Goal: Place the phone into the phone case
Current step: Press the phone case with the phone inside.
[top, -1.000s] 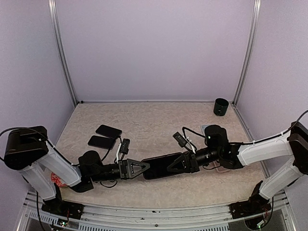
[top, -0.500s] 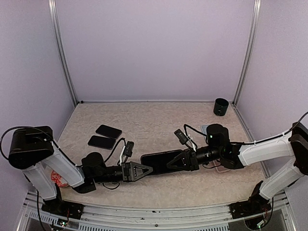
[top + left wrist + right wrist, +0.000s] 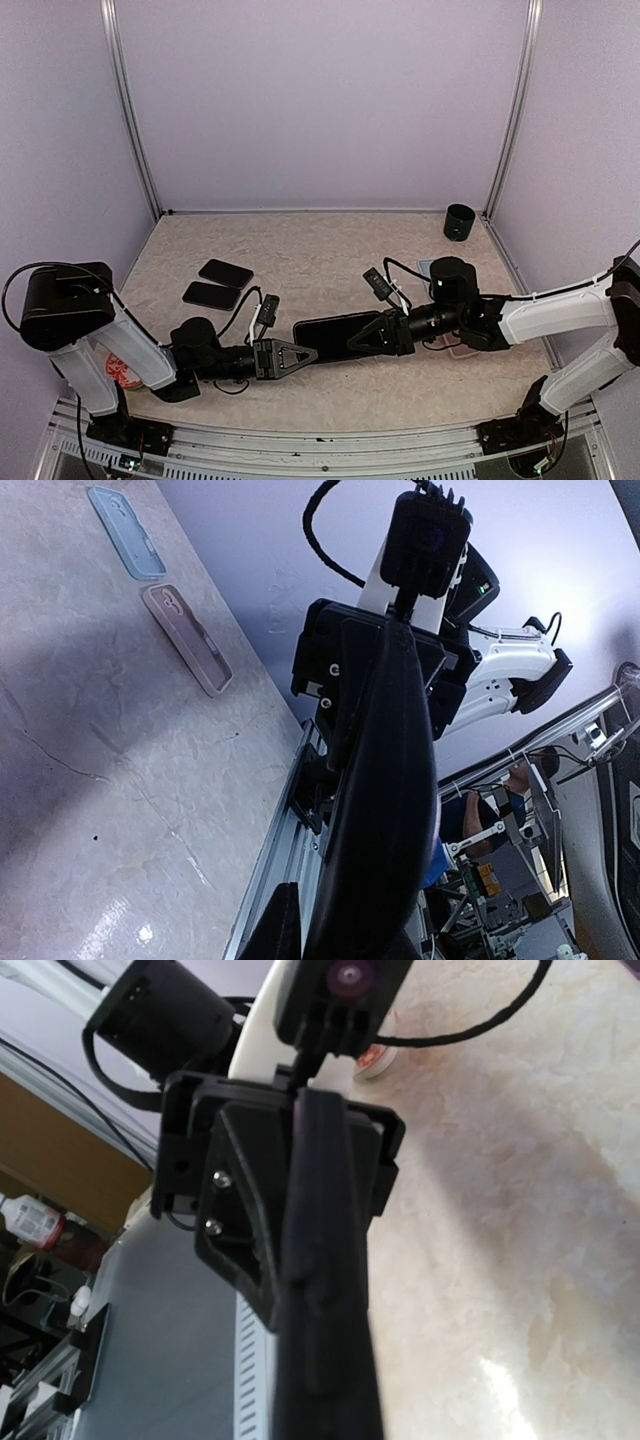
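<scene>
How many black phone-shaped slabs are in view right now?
3. The far slab and near slab lie side by side on the left of the table; the held phone is in the right gripper, at centre. The arms may hide others.

1. I see a glossy black phone (image 3: 330, 335).
2. My table (image 3: 330, 250) is beige with marble veining.
3. The cup (image 3: 459, 222) is black.
4. The blue case (image 3: 125, 518) is pale and see-through; the other case (image 3: 187, 638) is dusty pink.
5. The walls (image 3: 320, 100) are lilac.

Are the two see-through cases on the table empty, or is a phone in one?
Empty. The table shows through both the blue case and the pink case, and nothing lies inside either.
</scene>
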Robot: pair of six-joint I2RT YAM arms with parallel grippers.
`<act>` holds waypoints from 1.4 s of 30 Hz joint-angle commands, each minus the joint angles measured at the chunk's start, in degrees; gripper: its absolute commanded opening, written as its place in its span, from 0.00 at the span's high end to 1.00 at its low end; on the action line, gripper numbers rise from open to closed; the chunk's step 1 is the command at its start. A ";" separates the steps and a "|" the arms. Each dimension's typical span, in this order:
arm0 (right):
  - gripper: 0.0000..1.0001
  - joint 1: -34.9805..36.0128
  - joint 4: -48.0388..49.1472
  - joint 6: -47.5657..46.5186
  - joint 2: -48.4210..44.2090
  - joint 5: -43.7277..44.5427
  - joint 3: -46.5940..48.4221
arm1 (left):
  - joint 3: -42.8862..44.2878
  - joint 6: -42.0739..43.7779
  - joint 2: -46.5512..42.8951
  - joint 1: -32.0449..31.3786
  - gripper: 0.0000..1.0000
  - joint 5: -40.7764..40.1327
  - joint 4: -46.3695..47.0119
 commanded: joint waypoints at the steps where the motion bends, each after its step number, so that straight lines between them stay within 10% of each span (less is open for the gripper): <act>1: 1.00 -0.39 -3.09 -5.34 -2.20 6.35 1.48 | 0.53 -2.07 0.76 -0.39 1.00 -0.13 2.83; 13: 0.99 -0.39 0.75 -1.85 -1.79 0.29 0.33 | 1.13 0.39 -1.19 0.23 0.68 -0.44 0.17; 35: 0.99 -0.13 4.92 5.64 1.73 -3.05 -1.28 | 4.13 12.17 -17.71 3.31 0.68 -3.78 -22.59; 42: 0.99 -0.08 0.70 4.19 2.36 -1.40 -0.73 | 4.39 14.40 -19.47 3.32 0.86 -6.68 -27.92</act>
